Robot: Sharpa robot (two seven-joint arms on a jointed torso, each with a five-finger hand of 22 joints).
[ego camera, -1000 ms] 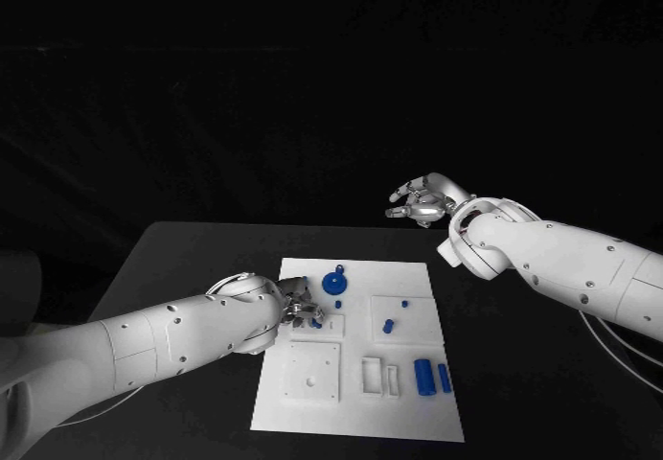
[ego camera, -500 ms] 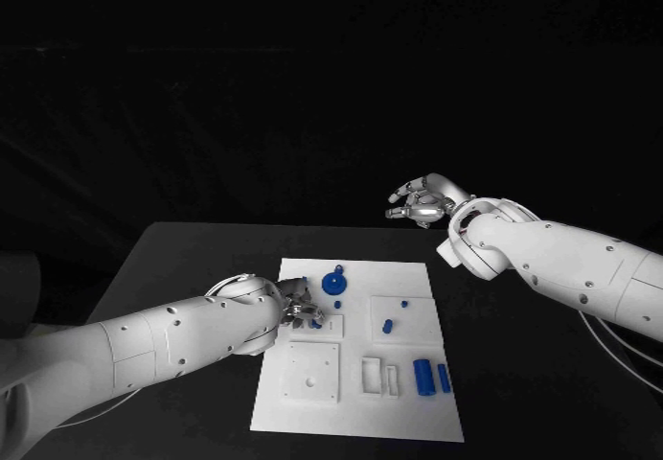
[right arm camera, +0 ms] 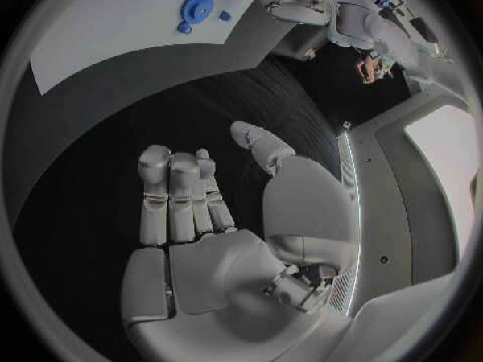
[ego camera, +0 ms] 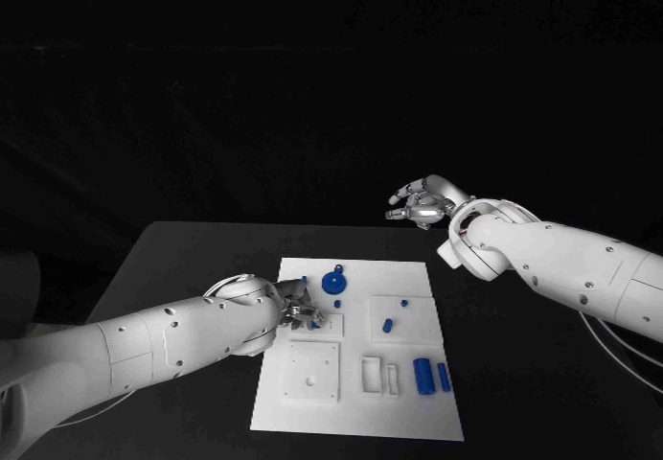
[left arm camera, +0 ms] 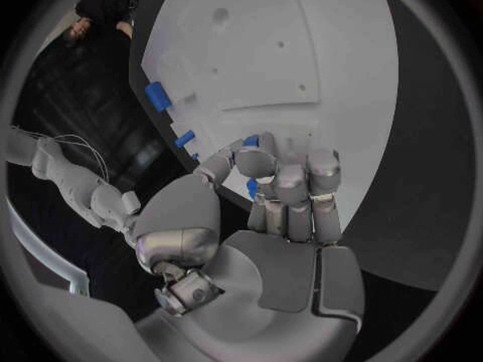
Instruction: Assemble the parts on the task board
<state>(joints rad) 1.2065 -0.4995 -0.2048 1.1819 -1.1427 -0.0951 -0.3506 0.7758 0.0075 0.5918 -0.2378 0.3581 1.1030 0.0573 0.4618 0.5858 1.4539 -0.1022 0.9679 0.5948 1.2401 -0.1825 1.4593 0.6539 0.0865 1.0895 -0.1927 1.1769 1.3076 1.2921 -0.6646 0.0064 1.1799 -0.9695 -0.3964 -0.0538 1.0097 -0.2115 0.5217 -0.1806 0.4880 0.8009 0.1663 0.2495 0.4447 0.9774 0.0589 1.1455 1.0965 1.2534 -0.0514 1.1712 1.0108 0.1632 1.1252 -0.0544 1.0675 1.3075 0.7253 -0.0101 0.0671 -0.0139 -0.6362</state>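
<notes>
The left hand (ego camera: 296,311) rests low over the left part of the white rectangular task board (ego camera: 415,422), its silver fingers (left arm camera: 290,187) curled together around a small blue part (left arm camera: 252,188). The left wrist view shows that piece pinched between thumb and fingers, with only slivers of blue visible; in the head view the same spot is mostly hidden behind the hand, and only a bit of blue shows at the fingertips.

The right hand (ego camera: 422,202) hangs in the air beyond the board's far right corner, well apart from it. In the right wrist view its fingers (right arm camera: 173,193) lie partly curled and side by side with the thumb spread away, and nothing is in it.

On the board, a round blue gear-like disc (ego camera: 334,283) lies just beyond the left hand. A short blue peg (ego camera: 388,326) sits near the board's middle, and a blue cylinder (ego camera: 424,377) and a slim blue bar (ego camera: 444,377) lie side by side toward the near right corner. The right wrist view also catches the disc (right arm camera: 198,8).
</notes>
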